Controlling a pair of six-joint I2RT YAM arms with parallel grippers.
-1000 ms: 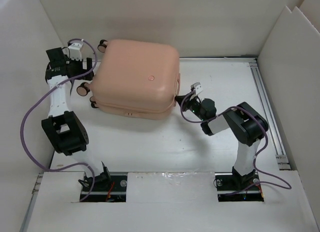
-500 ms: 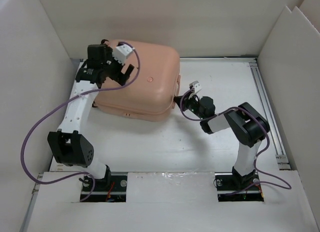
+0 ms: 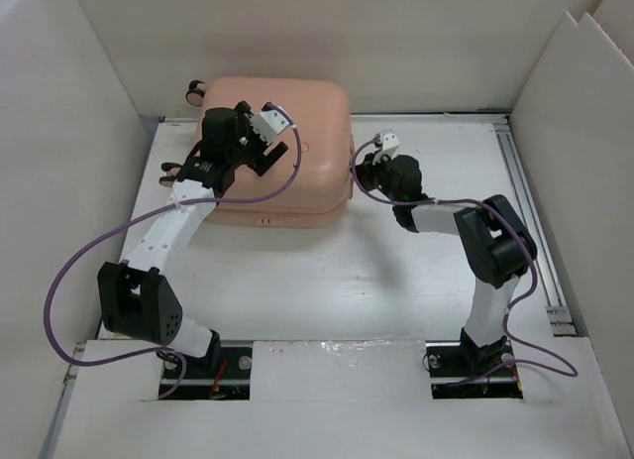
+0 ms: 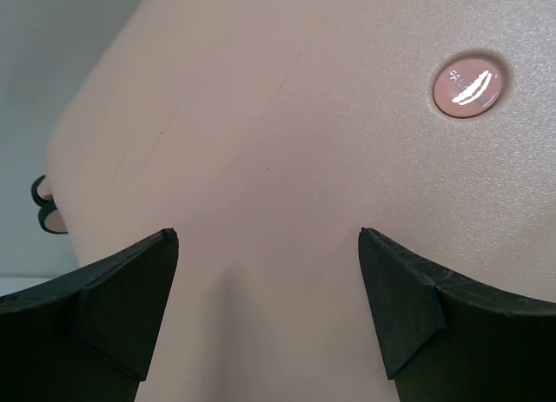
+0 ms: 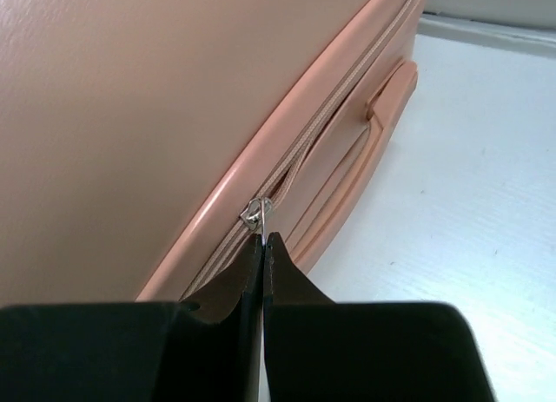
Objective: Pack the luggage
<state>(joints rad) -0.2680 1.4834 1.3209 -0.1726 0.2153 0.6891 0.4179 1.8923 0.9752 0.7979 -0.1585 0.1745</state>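
The salmon-pink luggage (image 3: 307,112) lies flat and closed at the back of the table, wheels to the left. My left gripper (image 3: 269,154) hovers over its top shell (image 4: 287,141), jaws wide open with nothing between them; a round pink logo badge (image 4: 470,83) shows ahead. My right gripper (image 3: 365,162) is at the luggage's right side, shut on the metal zipper pull (image 5: 257,213) on the zip track (image 5: 330,115) beside the pink side handle (image 5: 369,150).
White walls (image 3: 79,102) box in the table (image 3: 416,271) on the left, back and right. A metal rail (image 3: 525,191) runs along the right edge. A caster wheel (image 3: 194,90) sticks out at the luggage's back left corner.
My left arm swung from the luggage's left side up over its top shell. My right gripper moved back along the right side with the zipper pull. The luggage turned slightly.
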